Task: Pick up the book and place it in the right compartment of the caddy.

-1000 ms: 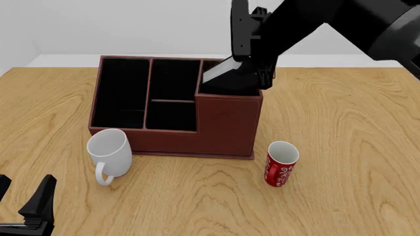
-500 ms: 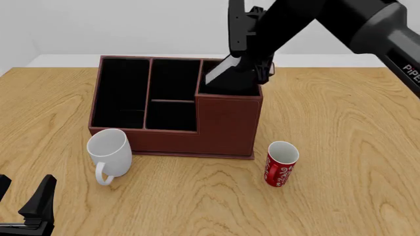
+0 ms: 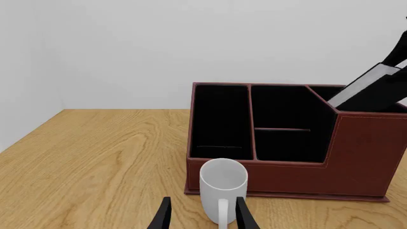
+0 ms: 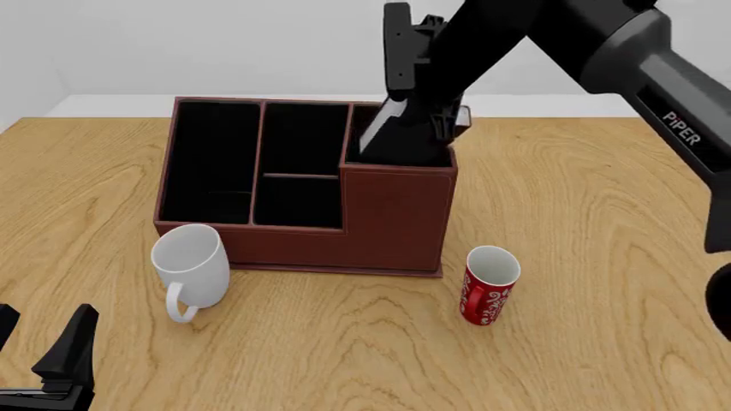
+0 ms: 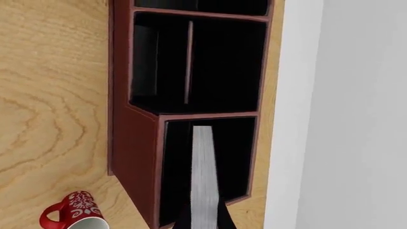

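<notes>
The black book with white page edges leans tilted inside the right compartment of the reddish-brown caddy. My right gripper is shut on the book's upper end, above the compartment. In the right wrist view the page edges of the book run down into the right compartment, with the right gripper clamped either side. From the left wrist view the book sticks out of the caddy. My left gripper rests open near the table's front left corner.
A white mug stands in front of the caddy's left end, directly ahead of the left gripper. A red mug stands in front of the caddy's right corner. The caddy's other compartments hold nothing.
The right arm has swung left and turned, bringing the book more upright in the right compartment. The left arm has stayed still.
</notes>
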Robot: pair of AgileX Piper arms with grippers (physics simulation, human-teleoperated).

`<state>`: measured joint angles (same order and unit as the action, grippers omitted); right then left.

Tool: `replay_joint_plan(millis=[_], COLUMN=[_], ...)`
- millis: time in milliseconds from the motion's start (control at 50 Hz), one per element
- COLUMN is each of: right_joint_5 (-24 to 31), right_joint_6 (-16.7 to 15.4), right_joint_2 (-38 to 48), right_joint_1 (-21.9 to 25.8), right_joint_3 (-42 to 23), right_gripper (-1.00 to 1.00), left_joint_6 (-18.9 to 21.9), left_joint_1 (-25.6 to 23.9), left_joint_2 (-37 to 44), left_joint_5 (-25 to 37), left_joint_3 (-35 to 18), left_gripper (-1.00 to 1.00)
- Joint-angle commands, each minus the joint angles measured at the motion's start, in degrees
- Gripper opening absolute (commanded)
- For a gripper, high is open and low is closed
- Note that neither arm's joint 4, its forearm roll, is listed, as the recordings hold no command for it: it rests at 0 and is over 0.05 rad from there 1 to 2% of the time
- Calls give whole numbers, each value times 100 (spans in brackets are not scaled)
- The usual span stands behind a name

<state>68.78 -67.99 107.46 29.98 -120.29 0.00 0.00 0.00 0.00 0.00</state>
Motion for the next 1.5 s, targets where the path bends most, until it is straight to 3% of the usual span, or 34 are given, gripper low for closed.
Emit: replay_joint_plan(millis=[20,460,780,860,880,1200,1280,1440,1500], right_joint_5=[22,-180,-147,-247,-223,-455,-692,-1595,-1809], right_joint_6=[117,112,185,53,51,-61,87,-19,105], right_joint_2=[358,515,729,815,819,345,-110,-1403,-1889], right_joint_1=[-151,-148,-5,-78,-80,-32,182,428,627], right_joint_3=[-149,129,-98,-149,-166,62,450,2157,2731], right_gripper=[-100,-100,-100,-100,100,100,100,100,100], left_joint_6=[0,0,0,0,0,0,0,0,0], left_joint_1=[0,0,0,0,0,0,0,0,0], left_joint_2=[0,0,0,0,0,0,0,0,0], left_joint_5=[0,0,0,0,0,0,0,0,0], left_joint_3=[0,0,0,0,0,0,0,0,0], left_gripper=[100,100,100,100,100,100,100,100,100])
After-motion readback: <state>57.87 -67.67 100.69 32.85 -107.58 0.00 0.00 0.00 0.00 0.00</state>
